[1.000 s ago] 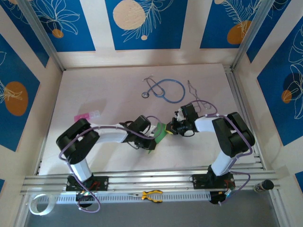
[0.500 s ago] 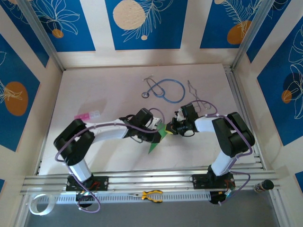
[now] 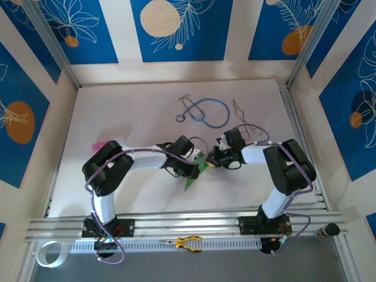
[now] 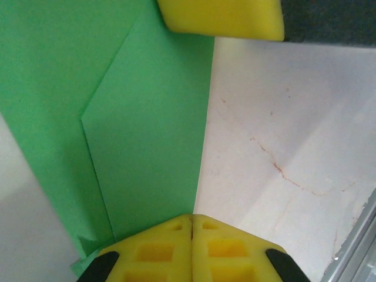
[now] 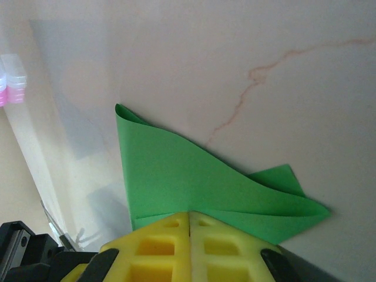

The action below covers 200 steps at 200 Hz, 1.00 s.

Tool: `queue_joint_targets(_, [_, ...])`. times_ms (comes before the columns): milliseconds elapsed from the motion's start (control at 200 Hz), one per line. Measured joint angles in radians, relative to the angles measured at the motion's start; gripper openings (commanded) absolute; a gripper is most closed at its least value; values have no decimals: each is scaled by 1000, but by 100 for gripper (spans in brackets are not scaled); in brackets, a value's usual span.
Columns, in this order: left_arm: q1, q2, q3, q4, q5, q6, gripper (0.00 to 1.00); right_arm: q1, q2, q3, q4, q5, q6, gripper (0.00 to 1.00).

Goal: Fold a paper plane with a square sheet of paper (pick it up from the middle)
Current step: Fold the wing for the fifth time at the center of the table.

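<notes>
Green matte paper forms loose, softly curved folds.

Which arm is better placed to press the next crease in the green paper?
Left, probably: the left gripper, shut, points at the flat green paper, while the right gripper is clamped on it.

Left arm and right arm alike, white links, bulky black joint housings, thin lilac cables looped alongside, black bases, yellow foam finger pads with square recesses
</notes>
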Motion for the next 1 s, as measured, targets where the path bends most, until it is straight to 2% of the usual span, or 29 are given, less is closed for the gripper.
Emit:
queue_joint_targets(260, [3, -5, -32, 65, 26, -35, 4, 1, -44, 13, -50, 24, -26, 9])
queue_joint_targets(395, [3, -5, -34, 70, 26, -45, 4, 14, -96, 13, -43, 33, -42, 9])
queue_joint_targets(565, [3, -6, -40, 86, 31, -68, 4, 20, -50, 26, -41, 50, -57, 8])
queue_joint_targets(675, [3, -6, -47, 101, 33, -82, 3, -9, 1, 34, -40, 52, -64, 7])
queue_joint_targets(860, [3, -6, -66, 147, 37, -124, 4, -83, -1, 29, -23, 50, -64, 8])
queue_joint_targets(1000, [3, -10, -90, 199, 48, -171, 11, -120, -38, 27, -28, 49, -72, 9])
